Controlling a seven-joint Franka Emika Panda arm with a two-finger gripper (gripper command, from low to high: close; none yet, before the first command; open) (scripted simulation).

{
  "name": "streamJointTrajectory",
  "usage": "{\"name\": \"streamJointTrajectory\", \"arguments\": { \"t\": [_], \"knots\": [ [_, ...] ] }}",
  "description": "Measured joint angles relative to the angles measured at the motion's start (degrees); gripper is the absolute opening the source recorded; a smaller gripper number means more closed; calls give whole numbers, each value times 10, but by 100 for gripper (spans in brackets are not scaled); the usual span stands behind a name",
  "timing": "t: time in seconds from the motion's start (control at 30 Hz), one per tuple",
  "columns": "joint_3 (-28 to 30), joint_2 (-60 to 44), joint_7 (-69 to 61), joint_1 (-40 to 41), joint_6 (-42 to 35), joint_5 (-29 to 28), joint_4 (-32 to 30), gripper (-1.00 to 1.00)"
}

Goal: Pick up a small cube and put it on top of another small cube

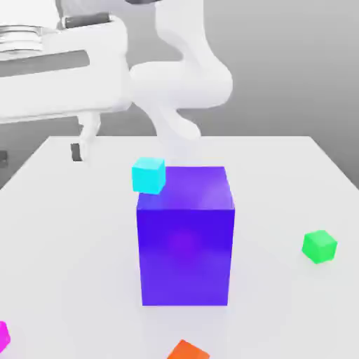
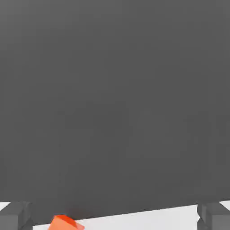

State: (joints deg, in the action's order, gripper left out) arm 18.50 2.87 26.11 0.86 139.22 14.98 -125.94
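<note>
The small magenta cube (image 1: 3,335) lies on the white table (image 1: 63,231) at the near edge on the exterior view's left, partly cut off by the picture's border. My gripper (image 1: 83,144) hangs high up near the table's near edge on the exterior view's left, well away from that cube. In the hand view my gripper (image 2: 115,218) is open, its two dark fingertips (image 2: 15,216) standing wide apart with nothing held between them.
A big purple-blue block (image 1: 186,235) stands mid-table with a small cyan cube (image 1: 148,175) at its upper far corner. A small green cube (image 1: 320,246) sits to the exterior view's right. An orange cube (image 1: 188,350) (image 2: 63,222) lies at the near edge.
</note>
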Motion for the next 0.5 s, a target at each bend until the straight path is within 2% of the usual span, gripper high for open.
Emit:
{"name": "streamJointTrajectory", "arguments": {
  "t": [0.23,0.5],
  "knots": [
    [13,-142,-59,48,28,39,19,0],
    [34,-292,-97,100,70,40,38,0]
  ]
}}
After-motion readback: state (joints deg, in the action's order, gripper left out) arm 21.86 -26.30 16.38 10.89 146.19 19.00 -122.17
